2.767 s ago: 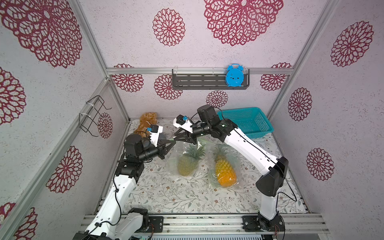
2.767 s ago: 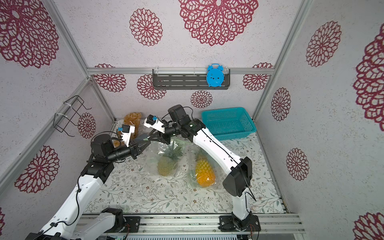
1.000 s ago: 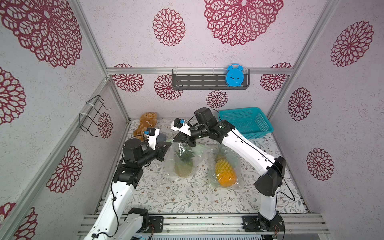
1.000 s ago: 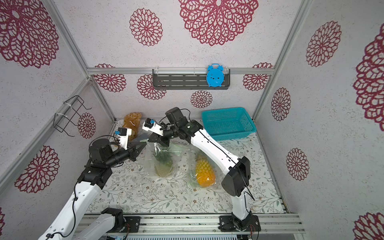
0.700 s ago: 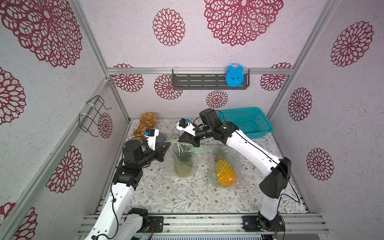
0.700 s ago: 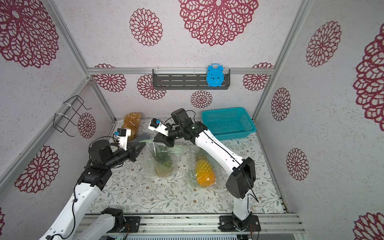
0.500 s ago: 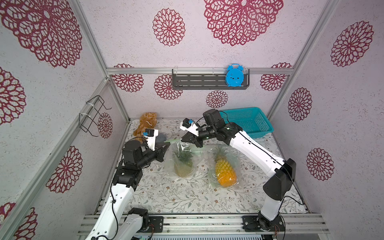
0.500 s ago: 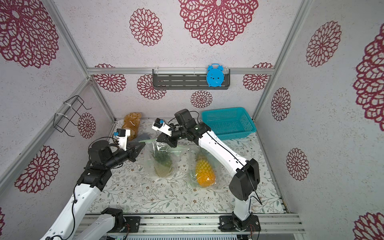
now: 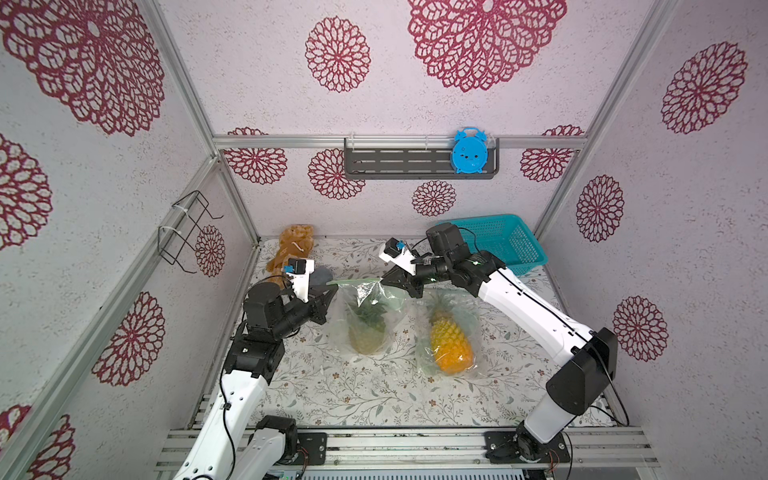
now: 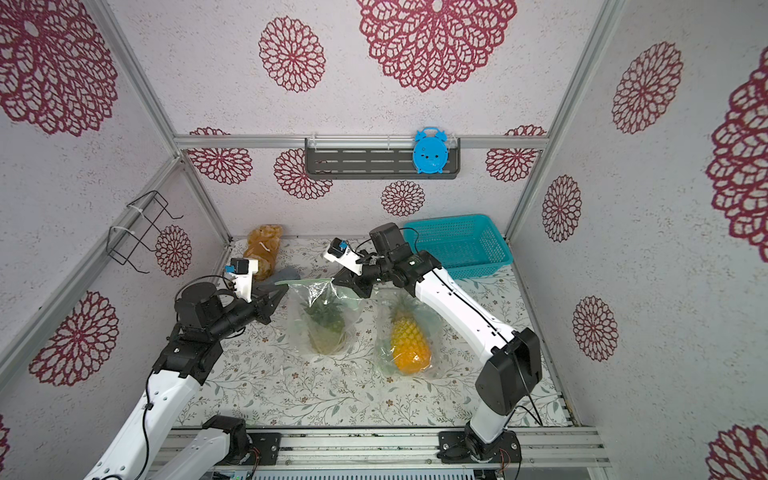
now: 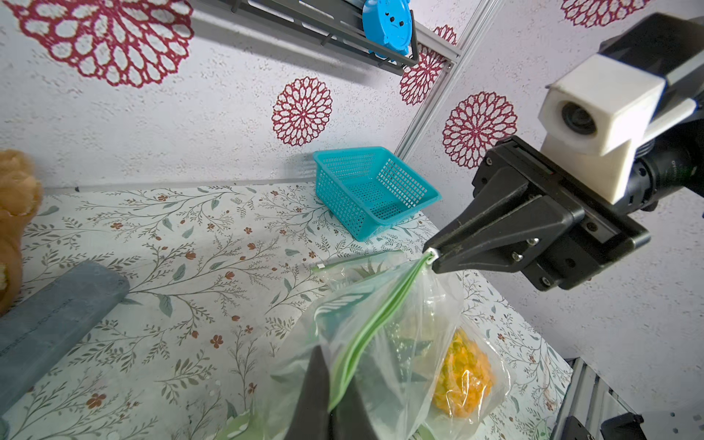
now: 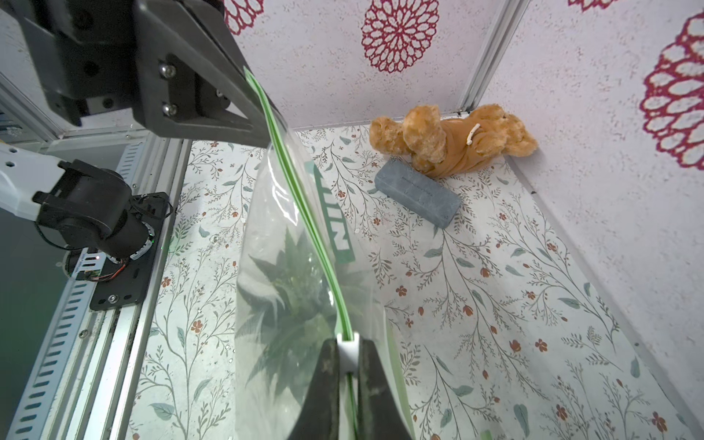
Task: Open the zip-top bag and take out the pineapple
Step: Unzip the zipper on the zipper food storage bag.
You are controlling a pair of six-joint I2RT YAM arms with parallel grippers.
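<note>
Pineapple (image 9: 365, 338) inside clear zip-top bag (image 9: 347, 309), at worktop (image 9: 332, 390) middle, bag's top stretched taut. Left jaws clamped shut on one end of green zip strip (image 11: 375, 324); right jaws pinched narrow on white slider (image 12: 348, 352) partway along it. Second bagged pineapple (image 9: 451, 347) just beside.

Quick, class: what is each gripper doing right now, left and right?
The left gripper: closed on the green-sealed end of the clear plastic zip-top bag.
The right gripper: closed on the bag's small white plastic slider.
</note>
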